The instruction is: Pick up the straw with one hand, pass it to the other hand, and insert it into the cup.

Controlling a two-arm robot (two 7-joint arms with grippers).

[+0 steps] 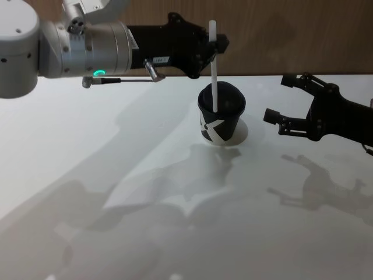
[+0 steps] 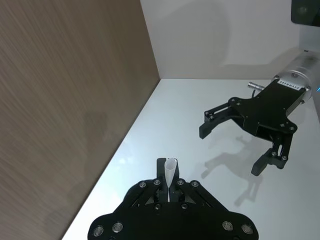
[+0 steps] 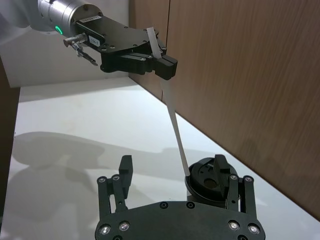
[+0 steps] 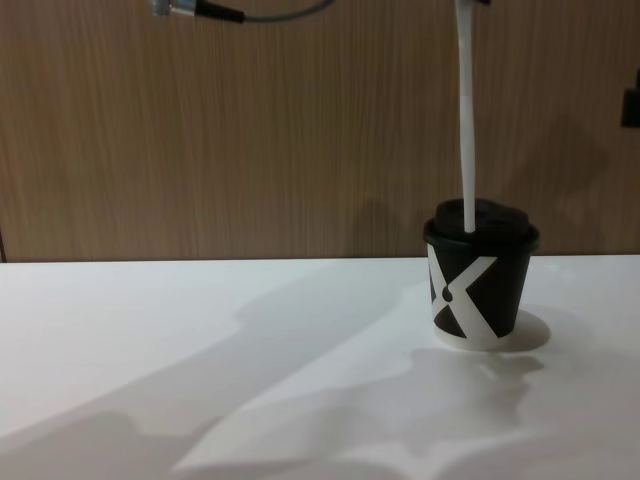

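Note:
The white straw (image 1: 214, 67) stands nearly upright with its lower end on the black domed lid of the cup (image 1: 220, 119); how deep it sits I cannot tell. My left gripper (image 1: 217, 44), with the silver wrist and green ring, is shut on the straw's upper part above the cup. In the left wrist view the straw (image 2: 171, 172) shows pinched between the fingers. My all-black right gripper (image 1: 278, 98) hangs open to the right of the cup, holding nothing. The chest view shows the straw (image 4: 466, 130) meeting the lid of the cup (image 4: 478, 290). From the right wrist, the straw (image 3: 175, 125) slants down to the cup (image 3: 207, 182).
The white table (image 1: 116, 192) spreads around the cup. A brown wood-grain wall (image 1: 280, 35) runs along the table's far edge, close behind the cup. A thin black cable (image 1: 119, 80) runs under the left wrist.

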